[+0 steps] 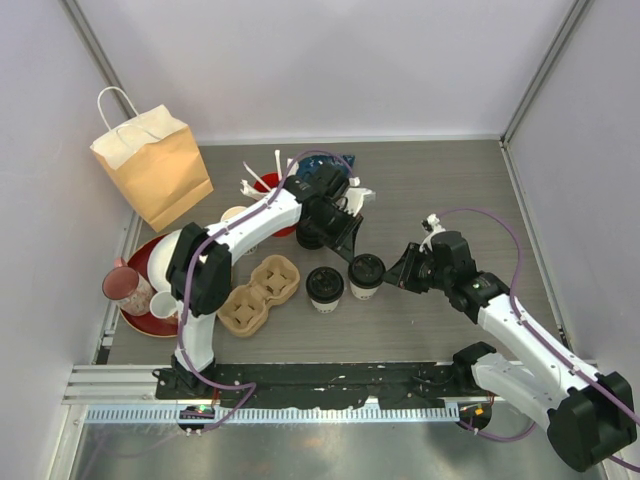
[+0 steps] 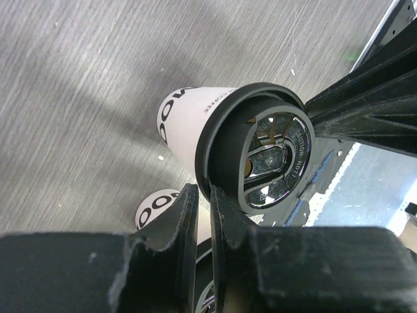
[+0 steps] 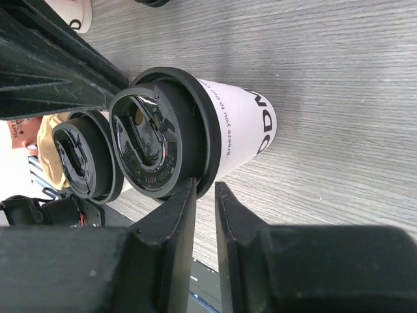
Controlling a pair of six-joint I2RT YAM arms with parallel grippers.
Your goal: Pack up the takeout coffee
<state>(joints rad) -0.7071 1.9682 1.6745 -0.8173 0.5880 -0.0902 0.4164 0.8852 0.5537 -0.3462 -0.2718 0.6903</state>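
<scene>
Right wrist: coffee cup [image 3: 195, 134] at claw [image 3: 205, 188] tips

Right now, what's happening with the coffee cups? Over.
Left pincer, right pincer: nearly shut at lid of one cup, grip unclear. Second cup close beside it.

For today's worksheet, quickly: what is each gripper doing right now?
Left gripper: jaws a sliver apart at the lid rim of the coffee cup; grip cannot be told.
Right gripper: likewise, cannot be told.
</scene>
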